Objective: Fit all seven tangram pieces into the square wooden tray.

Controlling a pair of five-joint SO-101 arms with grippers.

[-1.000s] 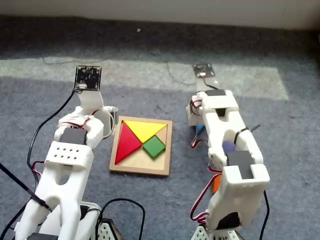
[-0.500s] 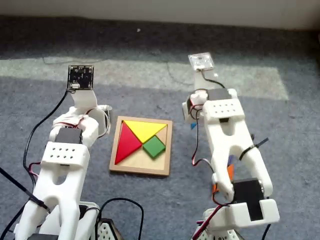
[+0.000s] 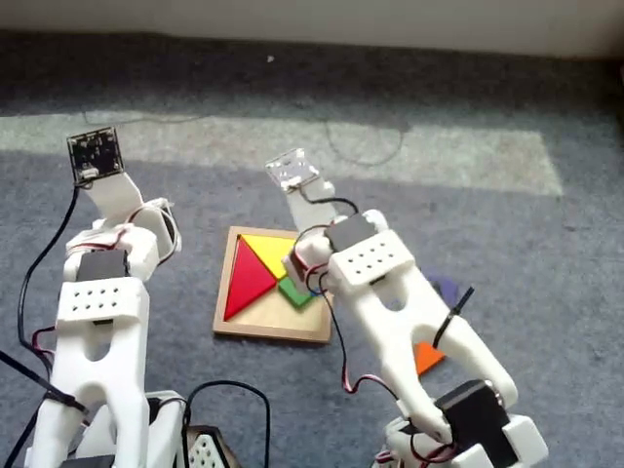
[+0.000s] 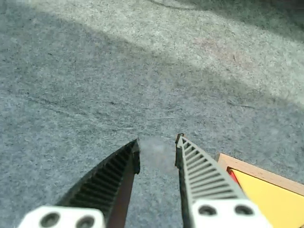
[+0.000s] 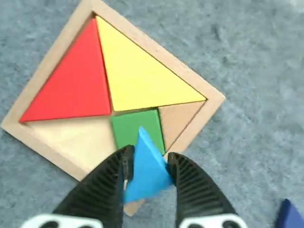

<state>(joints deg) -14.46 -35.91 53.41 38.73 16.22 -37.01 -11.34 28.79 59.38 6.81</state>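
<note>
The square wooden tray (image 5: 208, 91) lies on the carpet and holds a red triangle (image 5: 76, 85), a yellow triangle (image 5: 137, 76) and a green square (image 5: 135, 128). My right gripper (image 5: 149, 154) is shut on a blue triangle (image 5: 145, 171), which hangs just above the green square and the tray's near edge. In the high view the right gripper (image 3: 300, 276) sits over the tray (image 3: 273, 330). My left gripper (image 4: 156, 145) stands open over bare carpet beside the tray's corner (image 4: 227, 160), with nothing between its fingers.
An orange piece (image 3: 426, 357) and a purple piece (image 3: 445, 290) lie on the carpet to the right of the tray, partly under the right arm. A dark blue piece (image 5: 288, 213) shows at an edge of the right wrist view. The left arm (image 3: 102, 292) stands left of the tray.
The right arm has swung left from the carpet to over the tray, carrying the blue triangle. The left arm has drawn away to the left of the tray.
</note>
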